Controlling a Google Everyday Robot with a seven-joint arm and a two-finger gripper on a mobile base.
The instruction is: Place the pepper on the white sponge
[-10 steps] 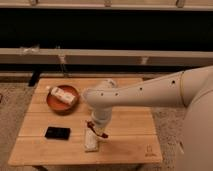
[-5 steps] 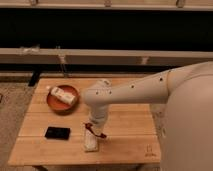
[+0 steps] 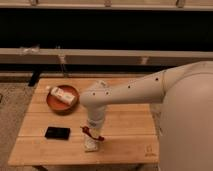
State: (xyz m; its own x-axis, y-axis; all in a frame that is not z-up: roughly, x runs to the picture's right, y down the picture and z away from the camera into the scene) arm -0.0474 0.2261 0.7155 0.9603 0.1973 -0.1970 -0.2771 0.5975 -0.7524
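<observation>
The pepper (image 3: 93,134), small, slender and dark red, sits at the tip of my gripper (image 3: 94,131). The gripper points down over the front middle of the wooden table (image 3: 130,145) and is shut on the pepper. The white sponge (image 3: 90,145), a small whitish speckled pad, lies directly under the pepper. The pepper is above the sponge's upper end or touching it; I cannot tell which. My white arm reaches in from the right and hides part of the table behind it.
A round reddish-brown plate (image 3: 54,102) stands at the table's back left with a white bottle with orange marks (image 3: 63,94) on it. A black flat rectangle (image 3: 57,132) lies left of the sponge. A pale bench and a dark wall run behind the table.
My gripper has come down a little with the pepper in it, closer to the sponge. The plate, bottle and black rectangle have not moved.
</observation>
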